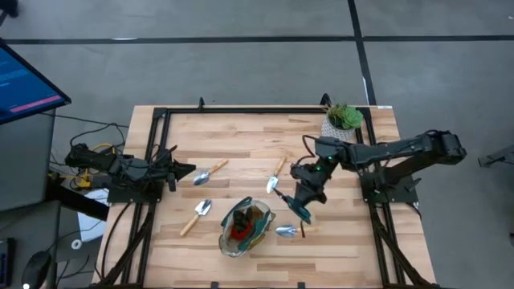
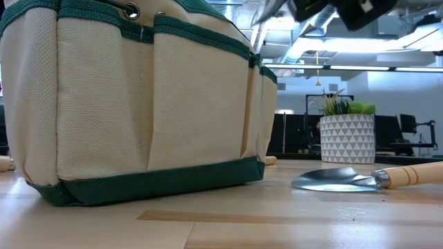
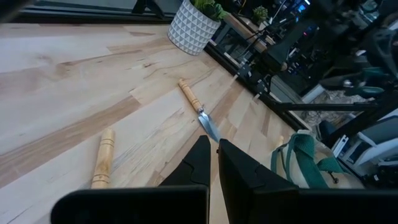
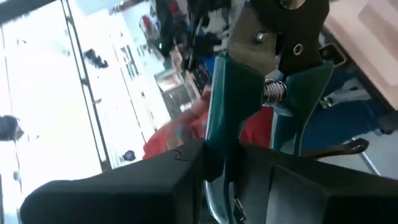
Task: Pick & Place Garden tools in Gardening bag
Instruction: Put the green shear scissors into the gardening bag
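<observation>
Above the table's right half, just right of the gardening bag (image 1: pixel 245 227), your right gripper (image 1: pixel 302 205) pinches the pruning shears (image 1: pixel 299 208) by their green handles. Your high view gives only a teal sliver under the dark fingers; the right wrist view is what shows the shears' (image 4: pixel 261 93) handles, spring and black pivot clamped between the fingers (image 4: pixel 186 162), with table edge and room behind them.

Your left gripper (image 1: pixel 178 171) waits at the table's left edge, fingers pressed together, as the left wrist view (image 3: pixel 214 163) confirms.

From above you count four trowels on the wood: one (image 1: pixel 210 172) just ahead of the left gripper, one (image 1: pixel 195 217) left of the bag, one (image 1: pixel 275 175) near the right gripper, and one (image 1: pixel 289 231) just right of the bag. The low view shows only that last trowel (image 2: pixel 367 178) whole, beside the bag's beige wall (image 2: pixel 138 104). One bag stands at the near edge; only the overhead view looks into it, where something red (image 1: pixel 238 230) lies. One potted plant (image 1: pixel 344 119) sits at the far right corner.
</observation>
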